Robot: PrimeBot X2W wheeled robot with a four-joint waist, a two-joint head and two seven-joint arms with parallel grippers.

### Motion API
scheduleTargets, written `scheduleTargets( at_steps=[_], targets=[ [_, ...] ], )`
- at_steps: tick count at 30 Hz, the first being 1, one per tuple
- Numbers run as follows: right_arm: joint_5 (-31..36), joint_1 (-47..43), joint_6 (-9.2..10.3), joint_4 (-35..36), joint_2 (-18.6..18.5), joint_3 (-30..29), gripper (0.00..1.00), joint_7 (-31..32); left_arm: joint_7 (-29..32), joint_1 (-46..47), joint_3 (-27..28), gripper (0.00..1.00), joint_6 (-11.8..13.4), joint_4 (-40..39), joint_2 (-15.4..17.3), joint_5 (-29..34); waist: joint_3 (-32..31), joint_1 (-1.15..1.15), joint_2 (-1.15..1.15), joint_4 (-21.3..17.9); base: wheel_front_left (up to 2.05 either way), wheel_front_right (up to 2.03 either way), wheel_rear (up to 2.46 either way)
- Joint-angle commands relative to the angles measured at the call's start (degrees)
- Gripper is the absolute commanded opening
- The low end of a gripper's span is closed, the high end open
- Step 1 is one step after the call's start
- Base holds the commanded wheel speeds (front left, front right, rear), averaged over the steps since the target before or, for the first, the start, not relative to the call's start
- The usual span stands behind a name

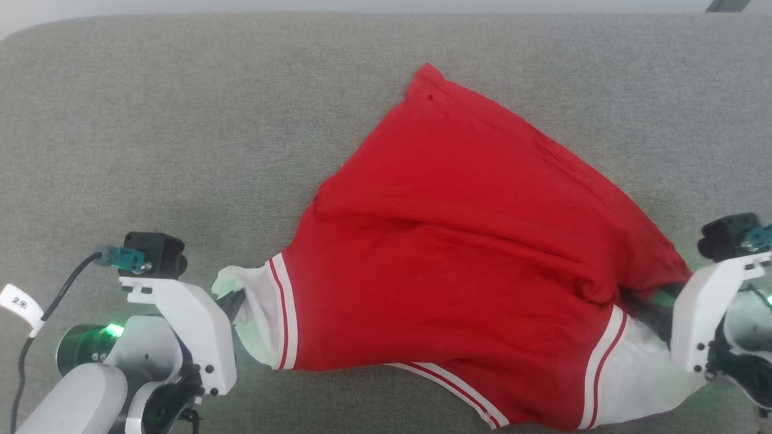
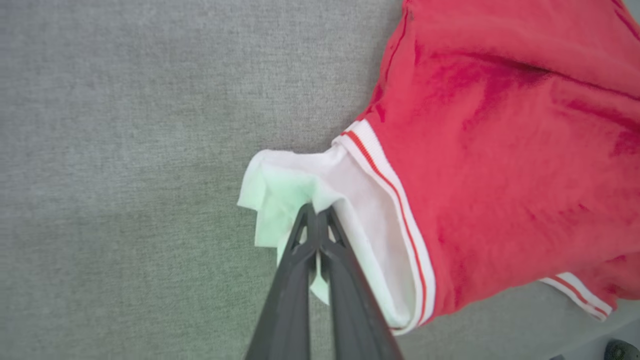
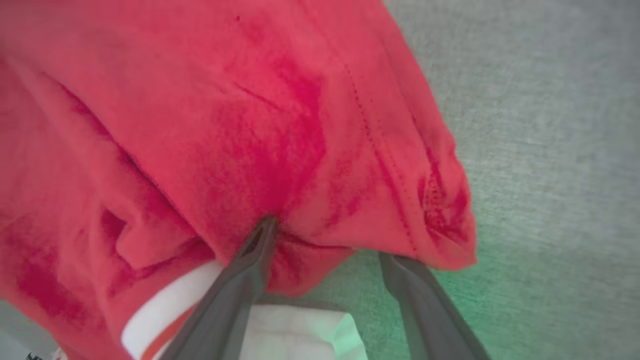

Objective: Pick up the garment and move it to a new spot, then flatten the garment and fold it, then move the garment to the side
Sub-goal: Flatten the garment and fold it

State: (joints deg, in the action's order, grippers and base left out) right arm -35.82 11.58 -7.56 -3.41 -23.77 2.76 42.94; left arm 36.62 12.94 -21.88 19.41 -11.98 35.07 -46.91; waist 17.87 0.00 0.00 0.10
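Note:
The garment (image 1: 458,241) is bright red and lies spread and rumpled on the grey cloth surface, its striped hem bands and white lining toward me. At its left end my left gripper (image 1: 236,299) is shut on a bunched corner of the white lining (image 2: 280,185), the two fingertips pressed together (image 2: 316,212). My right gripper (image 3: 327,242) stands open at the garment's right corner. One finger (image 3: 250,260) pokes into a red fold (image 3: 250,125), and the tip of the other sits under the fabric's edge. In the head view the red cloth covers only that gripper's fingertips.
A grey woven surface (image 1: 151,120) stretches wide to the left of and beyond the garment; its far edge runs along the top of the head view. A black cable (image 1: 60,289) with a white tag trails from my left wrist.

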Motion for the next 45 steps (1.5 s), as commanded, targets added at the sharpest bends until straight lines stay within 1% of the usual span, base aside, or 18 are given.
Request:
scheduleTargets(
  at_steps=[1, 6, 9, 13, 16, 21, 26, 31, 36, 40, 41, 42, 45],
  targets=[
    [0.51, -0.78, 0.13, 0.97, -0.1, -0.71, 1.0, -0.34, -0.36, -0.42, 0.27, 0.0, 0.27, -0.38, 0.03, -0.7, -0.15, 0.0, 0.0, -0.05, 0.0, 0.0, 0.0],
    [1.45, 0.33, 0.11, 8.07, 0.34, -3.72, 1.0, -1.27, -0.35, -1.17, 0.42, 0.0, 0.5, -1.16, 0.45, -0.74, -0.51, 0.0, 0.0, 0.16, 0.0, 0.0, 0.0],
    [2.42, 2.01, 0.11, 11.57, 1.02, -4.25, 1.0, -1.26, -0.37, -0.98, 0.19, 0.0, 0.38, -1.42, 0.32, -0.74, -0.56, 0.0, 0.0, 0.65, 0.0, 0.0, 0.0],
    [3.49, 5.72, 0.1, 13.1, 0.65, -3.64, 1.0, -1.04, -0.37, 0.1, -0.65, 0.0, -0.15, -1.59, -0.46, -0.59, -0.12, 0.0, 0.0, 2.11, 0.0, 0.0, 0.0],
    [3.51, 9.57, 0.1, 11.82, 0.62, -2.27, 1.0, -1.59, -0.48, 1.31, -1.63, 0.0, -0.95, -1.1, -1.25, -0.14, 0.73, 0.0, 0.0, 3.99, 0.0, 0.0, 0.0],
    [3.86, 17.77, 0.1, 6.39, -1.45, 1.1, 1.0, -1.8, -0.96, 4.43, -3.85, 0.0, -2.43, 0.29, -3.69, 0.7, 2.87, 0.0, 0.0, 8.32, 0.0, 0.0, 0.0],
    [3.8, 26.84, 0.09, -2.84, -3.47, 5.09, 1.0, -2.26, -1.55, 8.14, -6.56, 0.0, -4.78, 2.64, -6.86, 1.26, 5.2, 0.0, 0.0, 13.56, 0.0, 0.0, 0.0],
    [2.94, 35.26, 0.09, -13.27, -5.28, 11.58, 1.0, -1.71, -2.52, 10.93, -8.69, 0.0, -6.9, 5.48, -9.78, 1.57, 7.01, 0.0, 0.0, 18.23, 0.0, 0.0, 0.0],
    [1.66, 42.19, 0.09, -22.15, -7.26, 18.75, 1.0, -0.45, -3.71, 12.56, -9.93, 0.0, -8.41, 7.96, -11.96, 1.44, 8.43, 0.0, 0.0, 21.63, 0.0, 0.0, 0.0],
    [-0.05, 46.38, 0.09, -28.17, -9.06, 26.1, 1.0, 2.1, -4.72, 13.43, -10.26, 0.0, -9.41, 9.79, -13.25, 1.01, 9.42, 0.0, 0.0, 23.3, 0.0, 0.0, 0.0],
    [-0.05, 46.38, 0.09, -28.17, -9.06, 26.1, 1.0, 2.1, -4.72, 13.43, -10.26, 0.0, -9.41, 9.79, -13.25, 1.01, 9.42, 0.0, 0.0, 23.3, 0.0, 0.0, 0.0],
    [-0.32, 46.69, 0.09, -29.83, -9.78, 28.66, 1.0, 3.58, -5.08, 13.47, -10.34, 0.0, -9.64, 10.18, -13.5, 0.84, 9.63, 0.0, 0.0, 23.57, 0.0, 0.0, 0.0],
    [-4.87, 45.03, 0.06, -33.85, -10.57, 35.76, 1.0, 9.52, -5.51, 13.76, -10.51, 0.0, -10.11, 11.42, -13.97, 0.63, 9.9, 0.0, 0.0, 24.01, 0.0, 0.0, 0.0]
  ],
)
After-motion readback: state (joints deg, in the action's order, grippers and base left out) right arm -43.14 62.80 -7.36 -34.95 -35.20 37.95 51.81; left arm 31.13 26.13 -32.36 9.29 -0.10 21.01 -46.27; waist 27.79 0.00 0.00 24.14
